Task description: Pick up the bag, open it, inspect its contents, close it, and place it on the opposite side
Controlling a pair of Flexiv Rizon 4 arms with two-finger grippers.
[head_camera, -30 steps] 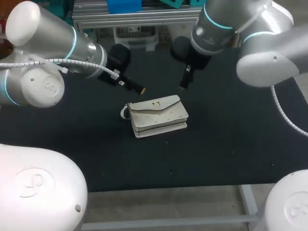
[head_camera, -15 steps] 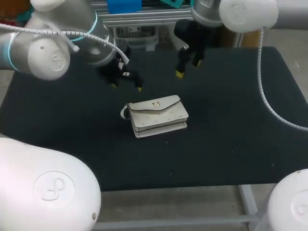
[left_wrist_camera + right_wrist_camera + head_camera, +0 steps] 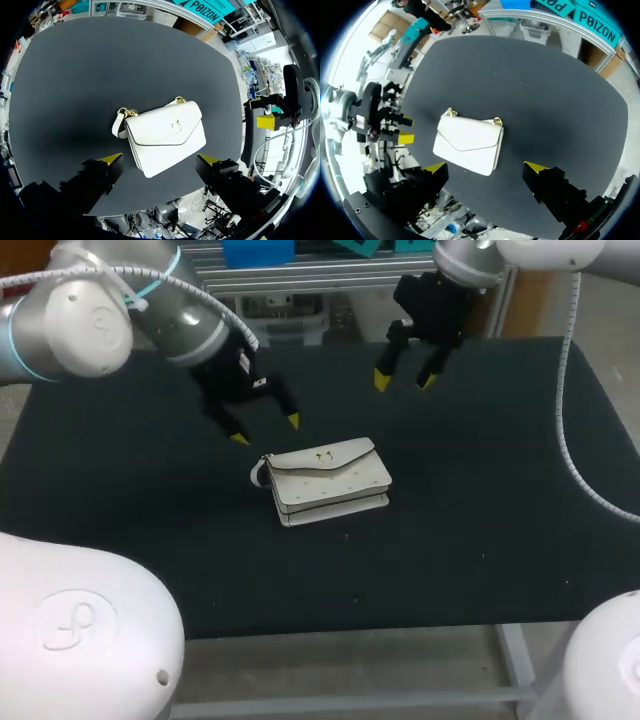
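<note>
Above the table (image 3: 500, 540), my left gripper (image 3: 266, 430) and right gripper (image 3: 404, 381) hang wide open and empty just behind the white handbag (image 3: 330, 483), so I'd lower one squarely across its edges, clear of the gold clasp (image 3: 323, 454), since the handbag lies flat mid-table, flap shut, contents hidden.

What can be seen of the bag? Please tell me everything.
The bag is small, off-white and rectangular, and looks like leather. Its pointed flap is shut, with a gold clasp at the tip. Gold chain links sit at its two top corners, and a short strap loop sticks out at one end. It lies flat near the middle of the black table. Only the table touches it.
</note>
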